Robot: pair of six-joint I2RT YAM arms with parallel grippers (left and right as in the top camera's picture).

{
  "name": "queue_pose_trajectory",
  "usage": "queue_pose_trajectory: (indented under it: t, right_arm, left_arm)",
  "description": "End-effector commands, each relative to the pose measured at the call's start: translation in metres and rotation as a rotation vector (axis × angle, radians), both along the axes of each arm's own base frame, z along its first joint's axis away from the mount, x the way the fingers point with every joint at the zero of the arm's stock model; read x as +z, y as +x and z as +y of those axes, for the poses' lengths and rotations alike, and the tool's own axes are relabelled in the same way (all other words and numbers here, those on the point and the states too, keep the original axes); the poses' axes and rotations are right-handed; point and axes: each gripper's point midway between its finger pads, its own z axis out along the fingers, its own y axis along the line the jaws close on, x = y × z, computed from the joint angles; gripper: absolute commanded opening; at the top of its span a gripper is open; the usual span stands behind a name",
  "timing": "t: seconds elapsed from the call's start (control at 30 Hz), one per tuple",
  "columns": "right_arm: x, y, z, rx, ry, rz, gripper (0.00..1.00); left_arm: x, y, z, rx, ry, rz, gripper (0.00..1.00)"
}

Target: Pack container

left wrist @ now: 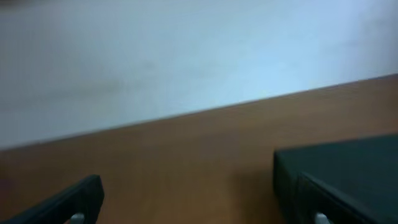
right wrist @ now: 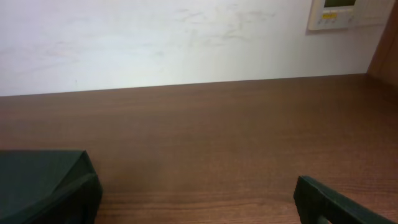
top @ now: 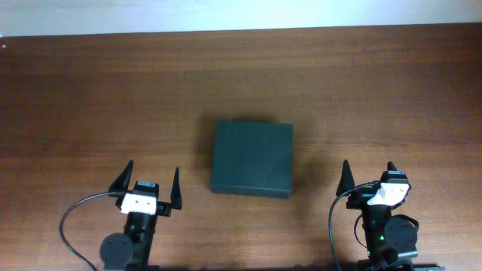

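Note:
The container (top: 251, 157) is a dark green-black rectangular box with its flat lid shut, lying in the middle of the wooden table. My left gripper (top: 153, 183) is open and empty, near the front edge to the box's left. My right gripper (top: 370, 177) is open and empty, near the front edge to the box's right. In the left wrist view the box (left wrist: 348, 168) shows at the lower right, behind my right finger. In the right wrist view its corner (right wrist: 37, 174) shows at the lower left. No hand tools are in view.
The brown wooden table (top: 90, 105) runs back to a white wall (right wrist: 155, 37). A wall panel (right wrist: 339, 12) hangs at the upper right in the right wrist view. Black cables (top: 71, 218) loop beside both arm bases.

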Motion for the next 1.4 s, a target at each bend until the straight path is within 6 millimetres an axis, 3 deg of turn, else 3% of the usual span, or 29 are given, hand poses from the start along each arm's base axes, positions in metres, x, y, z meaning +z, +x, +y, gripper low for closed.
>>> queue_pose_trajectory:
  t: [0.0,0.1,1.37]
  right_arm:
    - [-0.003,0.0,0.0,0.0,-0.007,0.003,0.99]
    - [-0.003,0.0,0.0,0.0,-0.007,0.003,0.99]
    - [-0.003,0.0,0.0,0.0,-0.007,0.003,0.99]
  left_arm:
    - [-0.027,0.005,0.023,0.141,-0.096,0.052,0.99]
    - [-0.039,0.006,0.028,0.167,-0.094,0.081,0.99]
    - [-0.04,0.006,0.024,0.141,-0.061,0.084,0.99]
